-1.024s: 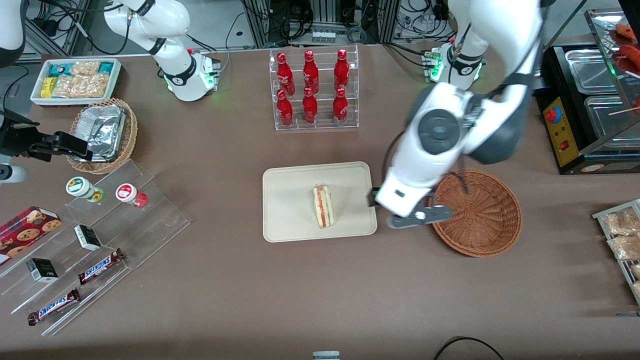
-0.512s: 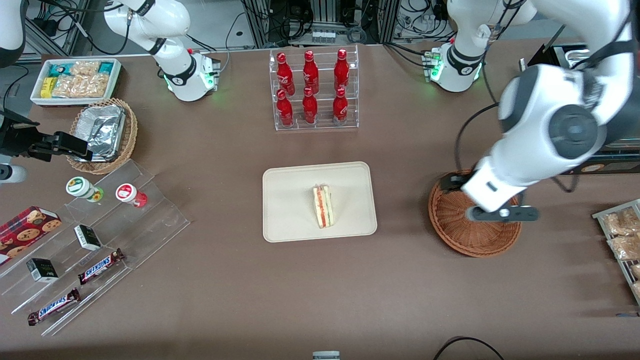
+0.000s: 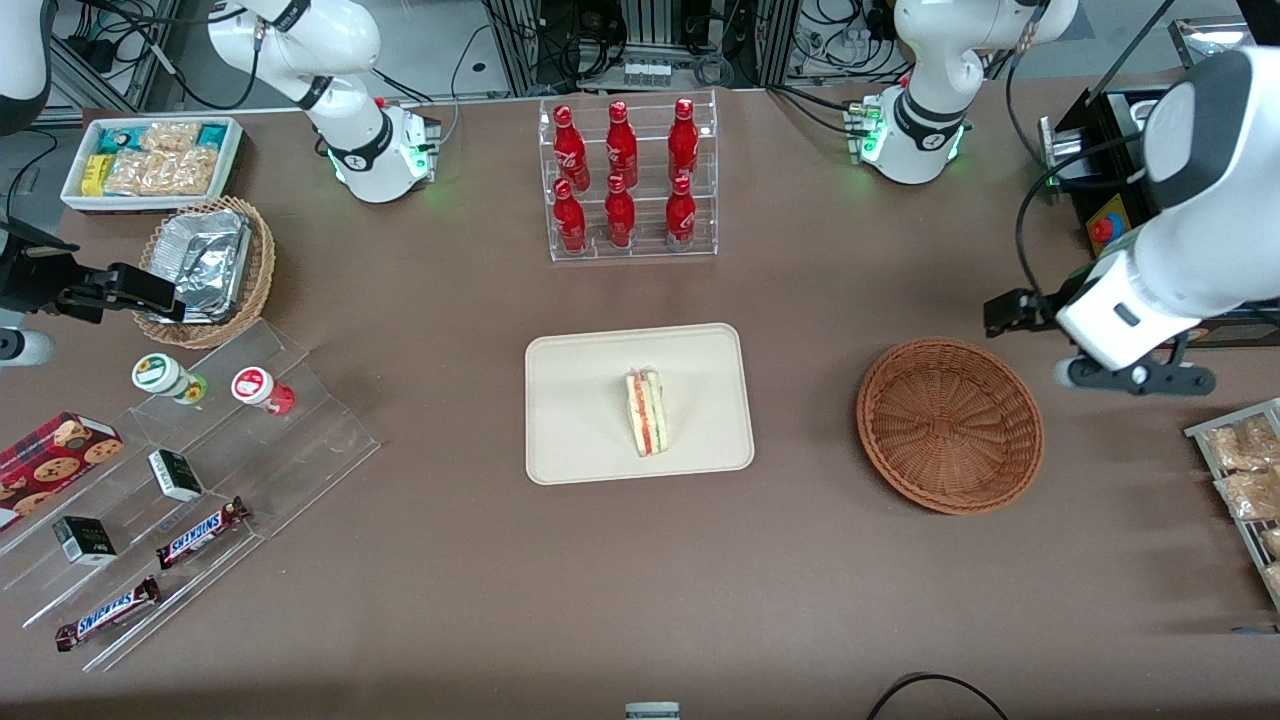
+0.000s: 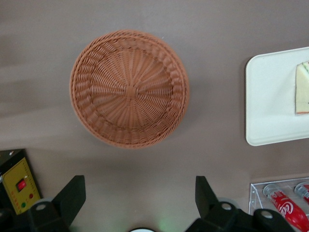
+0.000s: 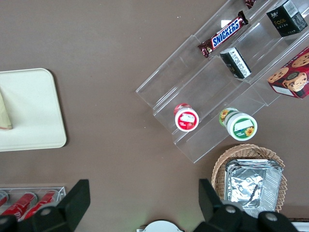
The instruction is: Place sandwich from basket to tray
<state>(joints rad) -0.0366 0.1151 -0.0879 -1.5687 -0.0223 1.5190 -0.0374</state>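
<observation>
Tabletop tray (image 3: 590,440) with sandwich (image 3: 647,412)

A second ago the gripper (image 4: 137,203) hung between the tray (image 3: 570,400) and the basket (image 3: 950,425), at the basket's rim nearest the tray. Half a second ago it was over the basket itself. Now it has pulled clear of the basket, toward the working arm's end of the table, its fingers (image 4: 71,197) spread wide with nothing between them, leaving the basket fully uncovered

brown table (image 3: 420,560), cluttered cable racks (image 3: 640,40)
</observation>
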